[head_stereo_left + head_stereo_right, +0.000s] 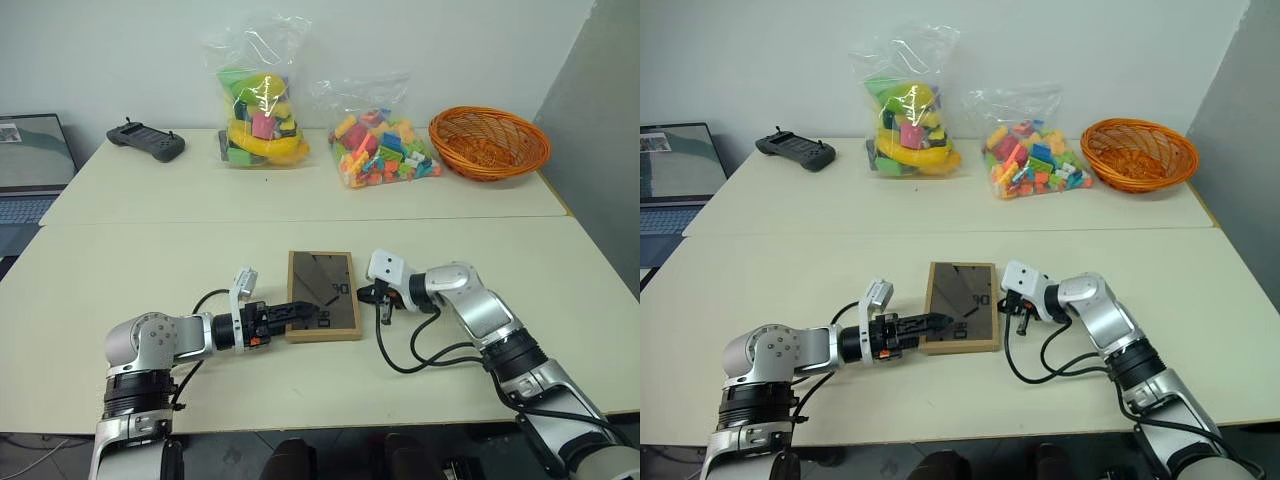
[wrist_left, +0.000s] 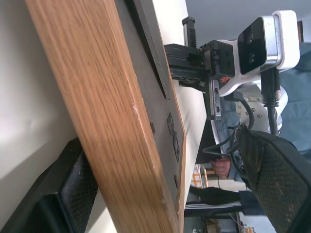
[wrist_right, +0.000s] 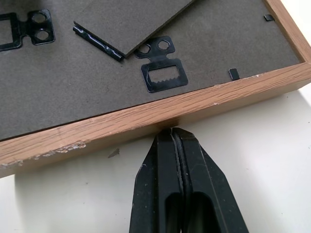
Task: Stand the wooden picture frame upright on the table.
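The wooden picture frame point(image 1: 323, 295) lies flat on the worktop point(image 1: 150, 270), dark back side up. The left pincer point(image 1: 300, 313) is wide open around the frame's near left corner. The right pincer point(image 3: 176, 138) is closed, its tips touching the frame's right edge. Beyond the frame sits an orange basket point(image 1: 489, 142).

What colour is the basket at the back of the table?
The basket is orange wicker, clearest in the left eye view.

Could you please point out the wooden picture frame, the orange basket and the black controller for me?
wooden picture frame point(image 1: 322, 292): left eye view, dark back panel.
orange basket point(image 1: 489, 142): left eye view, woven inside.
black controller point(image 1: 146, 140): left eye view, middle of body.
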Tool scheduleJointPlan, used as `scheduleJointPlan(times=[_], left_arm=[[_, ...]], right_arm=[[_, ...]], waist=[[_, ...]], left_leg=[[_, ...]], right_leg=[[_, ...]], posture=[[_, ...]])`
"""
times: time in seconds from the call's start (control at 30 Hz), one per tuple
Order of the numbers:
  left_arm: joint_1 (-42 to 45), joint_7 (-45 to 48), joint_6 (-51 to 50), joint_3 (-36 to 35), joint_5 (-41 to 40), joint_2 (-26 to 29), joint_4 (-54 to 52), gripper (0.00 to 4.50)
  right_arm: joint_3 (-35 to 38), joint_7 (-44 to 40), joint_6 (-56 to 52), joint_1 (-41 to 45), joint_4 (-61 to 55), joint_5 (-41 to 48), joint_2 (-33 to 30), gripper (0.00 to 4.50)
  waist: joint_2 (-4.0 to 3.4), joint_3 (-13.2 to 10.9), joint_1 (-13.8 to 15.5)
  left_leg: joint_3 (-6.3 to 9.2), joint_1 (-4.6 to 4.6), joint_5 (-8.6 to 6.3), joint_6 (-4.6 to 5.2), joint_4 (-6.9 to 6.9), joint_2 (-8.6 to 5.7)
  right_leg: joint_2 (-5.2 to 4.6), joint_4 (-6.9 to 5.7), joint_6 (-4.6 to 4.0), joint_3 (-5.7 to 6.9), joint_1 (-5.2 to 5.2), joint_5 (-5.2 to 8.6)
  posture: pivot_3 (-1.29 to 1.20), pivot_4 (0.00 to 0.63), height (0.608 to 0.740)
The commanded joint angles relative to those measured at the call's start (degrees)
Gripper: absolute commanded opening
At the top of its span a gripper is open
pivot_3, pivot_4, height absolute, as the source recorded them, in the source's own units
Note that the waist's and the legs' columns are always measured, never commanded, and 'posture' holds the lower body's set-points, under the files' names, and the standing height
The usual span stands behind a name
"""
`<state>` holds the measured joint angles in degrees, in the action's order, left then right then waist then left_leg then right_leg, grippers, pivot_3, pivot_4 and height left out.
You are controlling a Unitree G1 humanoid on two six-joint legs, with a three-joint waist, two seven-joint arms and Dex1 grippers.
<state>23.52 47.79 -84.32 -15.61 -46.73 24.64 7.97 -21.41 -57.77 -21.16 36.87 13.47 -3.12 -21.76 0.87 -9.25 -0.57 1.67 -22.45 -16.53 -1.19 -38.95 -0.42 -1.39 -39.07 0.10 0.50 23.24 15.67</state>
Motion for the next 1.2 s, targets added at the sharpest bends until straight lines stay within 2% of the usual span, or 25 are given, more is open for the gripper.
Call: scheduleJointPlan(times=[0.03,0.17,0.47,0.63,0.73,0.77,0.87,0.97,1.2], left_arm=[[0.1,-0.7,0.7,0.4,-1.1,-0.5,-0.7,3.83],[-0.7,0.2,1.1,-0.5,-2.5,0.5,-1.9,2.88],[-1.0,-3.6,4.8,-1.8,-2.9,-2.4,-3.6,1.29],[0.1,-8.1,5.1,-4.5,-5.5,-5.2,-8.7,1.28],[0.8,-9.8,5.4,-6.7,-7.5,-5.2,-11.7,1.28],[0.9,-10.3,5.7,-7.0,-7.9,-4.9,-12.7,1.28],[1.6,-11.6,6.4,-9.0,-9.5,-4.3,-14.7,1.28],[2.8,-12.9,6.8,-10.4,-11.2,-3.9,-15.7,1.28],[3.7,-13.9,8.2,-8.7,-12.2,-3.3,-16.7,1.28]], right_arm=[[0.4,0.3,0.0,-0.9,-1.5,0.5,-0.4,0.0],[0.6,0.9,0.9,-1.4,-0.6,0.1,-1.0,0.0],[1.6,1.9,2.3,-0.2,-0.1,0.7,-0.5,0.0],[6.5,0.6,3.7,1.7,-0.4,2.8,-4.8,0.0],[11.4,-2.0,-1.7,4.1,-1.6,8.0,-7.7,0.0],[13.0,-3.3,-4.1,5.0,-2.3,10.1,-8.5,0.38],[15.7,-8.9,-11.8,8.2,-6.0,17.4,-10.7,1.05],[18.1,-11.2,-20.2,13.5,-7.7,24.8,-9.7,1.86],[17.3,-9.0,-23.9,19.8,-3.4,28.2,-4.2,3.47]], waist=[[0.0,0.0,0.0],[0.0,0.0,0.0],[0.01,0.0,0.0],[0.04,0.0,0.4],[0.06,-0.1,0.4],[0.06,-0.1,0.4],[0.06,-0.1,0.2],[0.06,-0.1,-0.3],[0.07,-0.1,-0.5]], left_leg=[[0.0,0.0,0.0,0.0,0.0,0.0],[0.0,-0.01,0.0,0.0,0.01,0.01],[0.01,-0.01,0.0,0.0,0.01,0.01],[0.01,-0.06,0.0,0.0,0.0,0.01],[0.01,-0.13,0.0,0.0,-0.01,0.0],[0.0,-0.12,0.0,0.0,-0.01,0.01],[0.0,-0.12,0.0,0.01,0.05,0.03],[0.02,-0.1,-0.01,0.02,0.09,0.08],[0.06,-0.14,-0.01,0.02,0.09,0.06]], right_leg=[[0.0,0.0,0.0,0.0,0.0,0.0],[0.0,0.01,0.0,0.0,0.01,0.0],[0.0,0.02,0.0,0.01,0.01,0.0],[0.0,0.03,0.0,0.01,0.02,0.0],[-0.01,0.06,0.0,0.01,0.07,0.0],[0.0,0.05,0.0,0.02,0.07,0.0],[0.01,0.06,0.0,0.03,0.08,0.0],[0.06,0.07,0.0,0.01,0.09,0.0],[0.05,0.09,0.0,0.04,0.1,0.0]], posture=[[0.0,0.15,0.74],[0.0,0.15,0.74],[0.0,0.15,0.74],[0.0,0.15,0.74],[0.0,0.15,0.74],[0.0,0.15,0.74],[0.0,0.15,0.74],[0.0,0.15,0.74],[0.0,0.15,0.74]])
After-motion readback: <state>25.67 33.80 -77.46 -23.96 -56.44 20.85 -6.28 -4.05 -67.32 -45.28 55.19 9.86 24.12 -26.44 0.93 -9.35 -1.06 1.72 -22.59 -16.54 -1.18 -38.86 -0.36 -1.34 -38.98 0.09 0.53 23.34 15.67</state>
